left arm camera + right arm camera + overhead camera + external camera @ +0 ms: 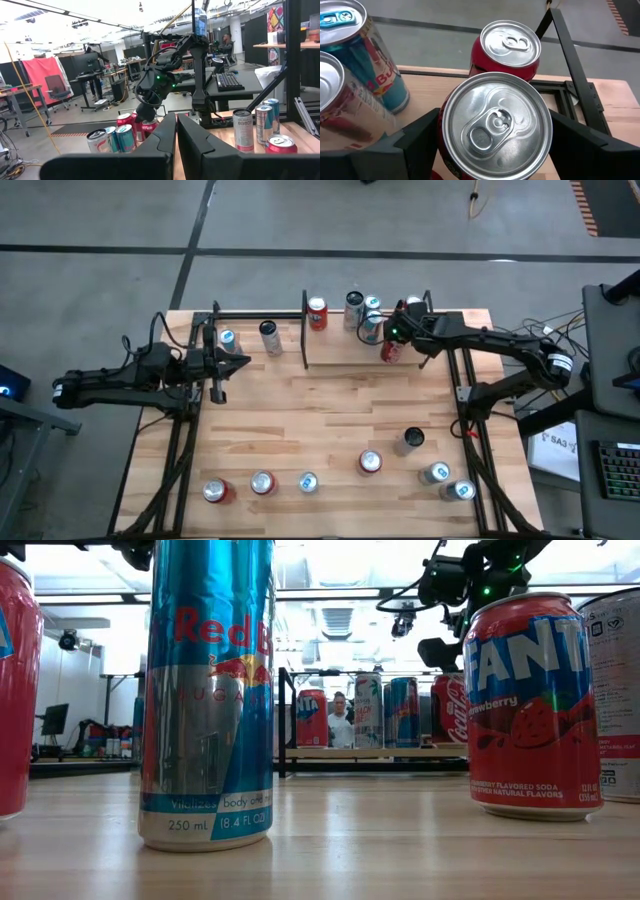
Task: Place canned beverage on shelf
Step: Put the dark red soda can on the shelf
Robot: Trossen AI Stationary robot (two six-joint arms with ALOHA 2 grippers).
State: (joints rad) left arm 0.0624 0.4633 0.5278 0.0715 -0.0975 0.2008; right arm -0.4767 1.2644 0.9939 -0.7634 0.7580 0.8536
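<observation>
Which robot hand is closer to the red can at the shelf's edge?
The right one. The right end effector has its fingers on both sides of the red can at the shelf. The left end effector waits shut, far across the table.

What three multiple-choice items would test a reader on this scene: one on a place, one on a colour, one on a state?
1. Where is the right claw?
A. At the shelf
B. At the table's near edge
C. Off the table

2. What colour is the can between its fingers?
A. Blue
B. Green
C. Red

3. How is the left claw?
A. Wide open
B. Shut, empty
C. Shut on a can

Key:
1 A: the right claw is at the shelf.
2 C: the red can shows red sides.
3 B: the left claw shows its fingers together, nothing between them.
</observation>
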